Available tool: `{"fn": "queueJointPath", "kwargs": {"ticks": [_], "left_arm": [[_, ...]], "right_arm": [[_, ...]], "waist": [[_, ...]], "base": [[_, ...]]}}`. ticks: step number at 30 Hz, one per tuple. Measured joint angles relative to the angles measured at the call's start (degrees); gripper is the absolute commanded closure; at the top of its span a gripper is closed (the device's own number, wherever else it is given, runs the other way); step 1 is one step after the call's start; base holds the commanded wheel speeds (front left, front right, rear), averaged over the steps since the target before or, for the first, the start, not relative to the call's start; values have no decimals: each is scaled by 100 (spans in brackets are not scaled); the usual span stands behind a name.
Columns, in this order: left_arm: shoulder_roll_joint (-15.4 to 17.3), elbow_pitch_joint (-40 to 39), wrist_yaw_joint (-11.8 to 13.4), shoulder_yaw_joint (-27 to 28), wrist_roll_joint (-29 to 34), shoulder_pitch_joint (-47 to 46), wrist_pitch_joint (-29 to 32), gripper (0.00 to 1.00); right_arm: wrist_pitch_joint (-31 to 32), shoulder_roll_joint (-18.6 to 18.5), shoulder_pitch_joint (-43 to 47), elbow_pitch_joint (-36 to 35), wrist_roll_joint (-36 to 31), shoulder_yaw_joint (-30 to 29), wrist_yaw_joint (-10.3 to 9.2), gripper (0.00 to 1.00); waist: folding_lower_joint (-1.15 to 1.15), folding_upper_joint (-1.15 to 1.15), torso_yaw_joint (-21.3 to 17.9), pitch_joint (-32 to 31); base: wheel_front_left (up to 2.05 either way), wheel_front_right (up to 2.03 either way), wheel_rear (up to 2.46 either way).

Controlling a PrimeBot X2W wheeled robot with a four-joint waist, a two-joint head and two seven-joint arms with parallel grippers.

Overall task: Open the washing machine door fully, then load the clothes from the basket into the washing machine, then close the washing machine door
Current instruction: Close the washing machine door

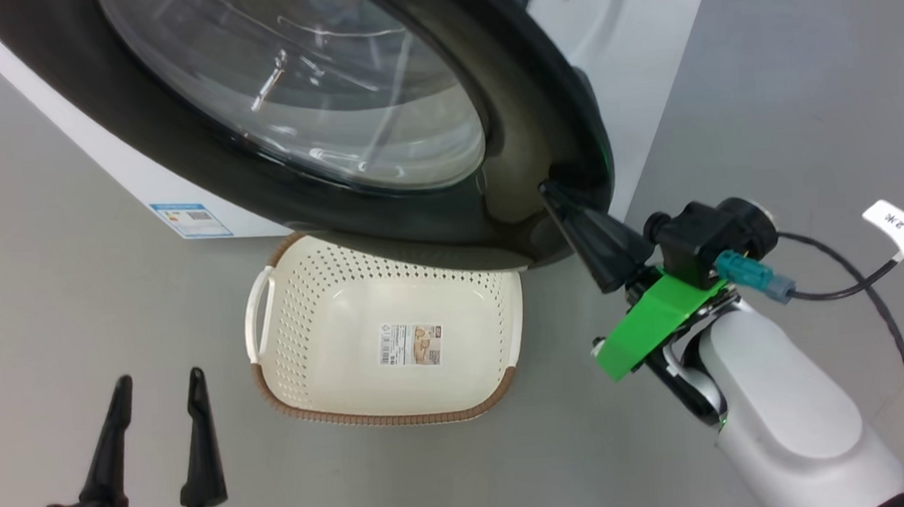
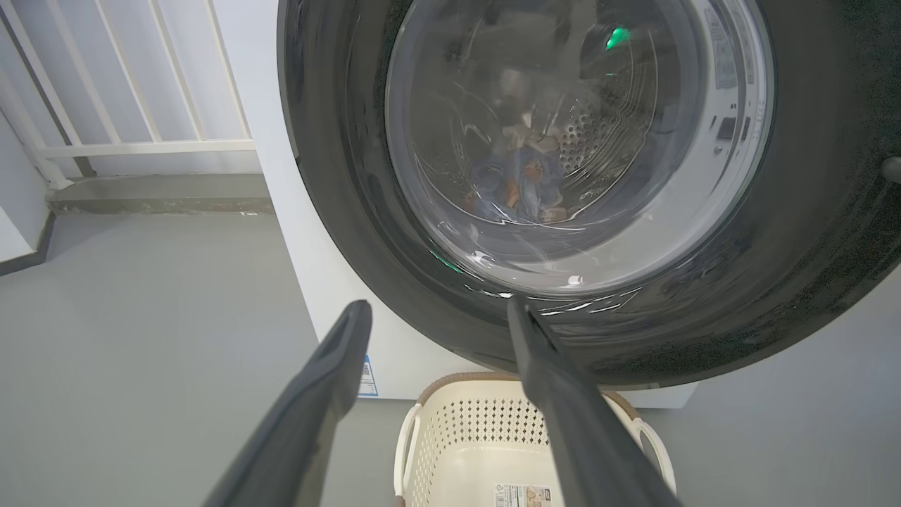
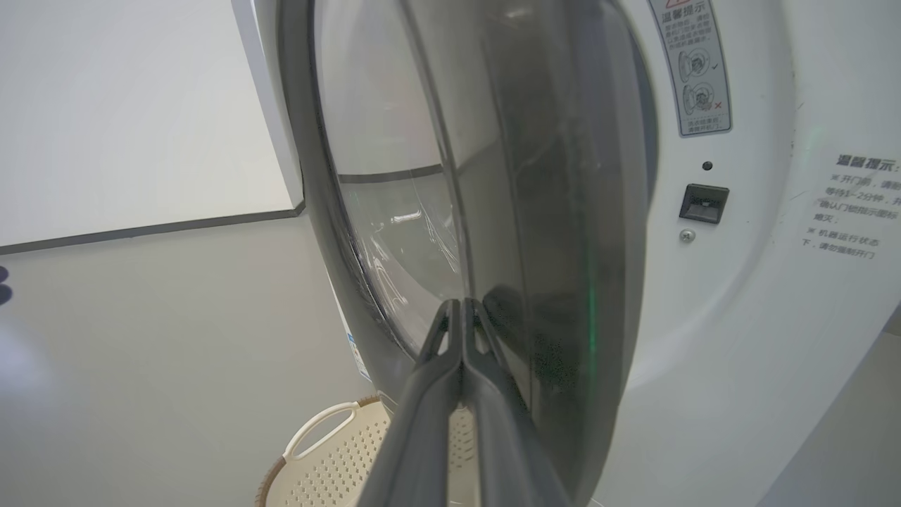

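Looming across 12 o'clock of the head view, the washing machine (image 1: 646, 73) stands white and square on the grey floor (image 1: 63, 273), and the washing machine door (image 1: 314, 96) hangs ajar in front of it, hinge side off toward 9 o'clock, free edge at 3 o'clock, bulged glass facing out toward the robot. Being round, the door has no real long axis; it stands upright on edge, and the right wrist view shows a gap between it and the front panel. Below it at 6 o'clock sits the basket (image 1: 297, 312), open side up, empty, its long axis running roughly 9 to 3 o'clock. Through the glass in the left wrist view, the clothes (image 2: 517, 186) lie low in the drum. The right gripper (image 1: 549, 191), fingers pinched together with nothing between them, presses its tip on the glossy black ring near the free edge; the left gripper (image 1: 160, 381) waits at 7 o'clock, spread wide and empty. The likeliest failure, I judge, is that tip skating off the slick ring, leaving the door short of the latch slot (image 3: 704, 203). Whether the door's lower rim clears the basket is hard to tell.
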Motion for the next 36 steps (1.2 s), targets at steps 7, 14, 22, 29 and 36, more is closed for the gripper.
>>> {"fn": "queueJointPath", "kwargs": {"ticks": [7,14,22,29,36], "left_arm": [[-127,-11,-59,41,54,-216,-1,0],[-248,-15,-162,57,189,-403,-1,0],[-414,-15,-261,76,256,-659,-1,0],[-512,-8,-321,105,309,-716,-2,0],[-578,9,-405,171,364,-717,-2,0]], "right_arm": [[0,-97,-374,94,-4,-292,1,100],[0,-213,-1138,378,-40,-545,1,100],[-1,-307,-1887,757,-87,-677,1,100],[-2,-321,-2158,953,-97,-942,1,100],[-2,-311,-2177,948,-138,-1048,1,100]], "waist": [[0,0,42,194],[0,0,110,451],[0,0,247,750],[0,0,370,881],[0,0,407,877]], "base": [[0,0,0],[0,0,0],[0,0,0],[0,0,0],[0,0,0]]}}
